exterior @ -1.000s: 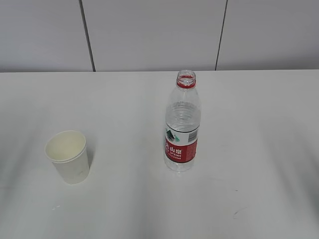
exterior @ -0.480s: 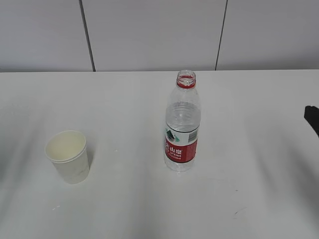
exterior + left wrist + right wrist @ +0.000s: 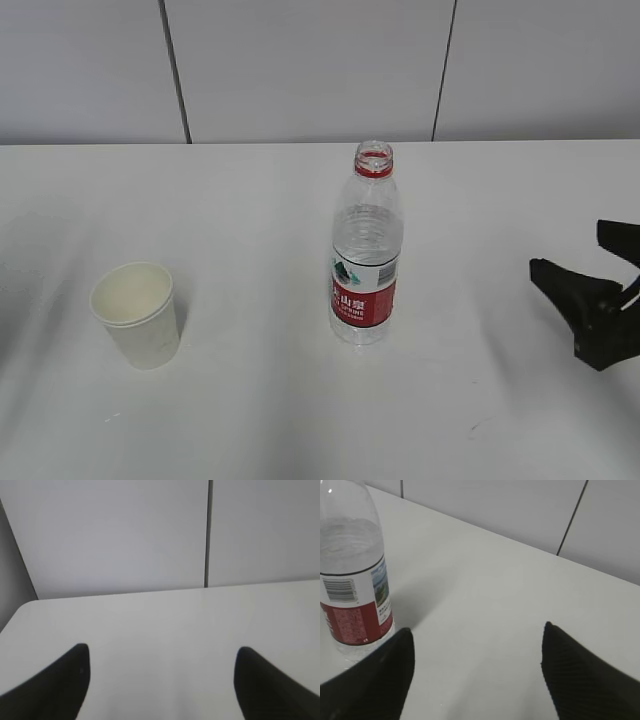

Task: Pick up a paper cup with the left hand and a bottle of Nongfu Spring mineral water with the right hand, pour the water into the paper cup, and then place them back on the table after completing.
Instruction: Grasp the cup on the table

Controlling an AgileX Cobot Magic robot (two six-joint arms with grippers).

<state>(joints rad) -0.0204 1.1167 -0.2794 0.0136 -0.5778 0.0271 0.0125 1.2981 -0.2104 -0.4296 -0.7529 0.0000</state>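
Observation:
A white paper cup (image 3: 136, 314) stands upright and empty on the white table (image 3: 250, 200) at the front left. A clear uncapped water bottle (image 3: 366, 250) with a red label stands mid-table, partly filled; it also shows in the right wrist view (image 3: 352, 565). My right gripper (image 3: 572, 252) is open and empty at the right edge, well right of the bottle; in its wrist view (image 3: 476, 632) the bottle is left of the left finger. My left gripper (image 3: 161, 652) is open over bare table; it is out of the exterior view, and the cup is out of its wrist view.
A grey panelled wall (image 3: 300, 70) runs along the table's far edge. The table's left corner (image 3: 30, 607) shows in the left wrist view. Faint scuffs (image 3: 480, 425) mark the front right of the tabletop.
My right gripper has come into the exterior view from the right edge, moving left toward the bottle. Cup and bottle have not moved.

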